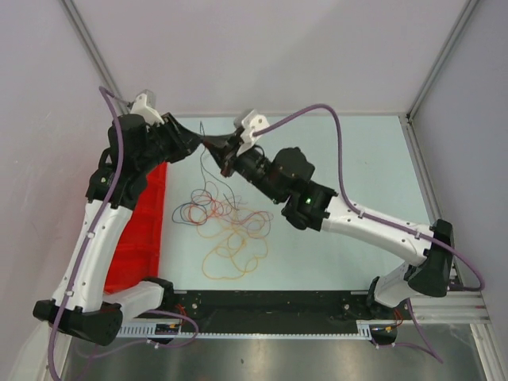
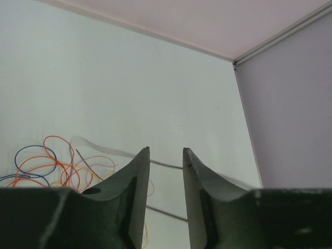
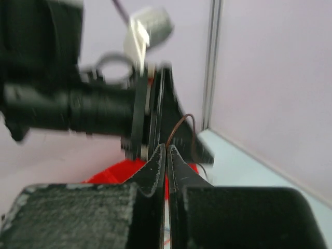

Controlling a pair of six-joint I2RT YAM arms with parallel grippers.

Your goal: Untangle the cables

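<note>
right gripper (image 3: 167,147): its two dark fingers are pressed together, with only a hairline seam between them. a thin dark cable (image 3: 182,118) rises out of the pinch point, arcs up and curls down to the right. just beyond the tips, blurred, is the black body of the other arm.

left gripper (image 2: 166,150): its jaws stand partly apart with a clear gap, and nothing is clamped in it. a thin dark strand crosses the view beyond the tips. whether it touches them cannot be told.

from above, both grippers meet tip to tip over the far left-centre of the pale table (image 1: 349,159), raised above it. dark strands hang from that meeting point down to the cables (image 1: 230,226). these are a loose heap of orange, red, black and blue loops lying on the table's left-centre, nearer the arm bases.

a red bin (image 1: 151,206) sits along the left edge, near the heap but not touching it. to the right of the heap, pale tabletop runs to a metal rail (image 1: 419,171) and the lilac side wall.
</note>
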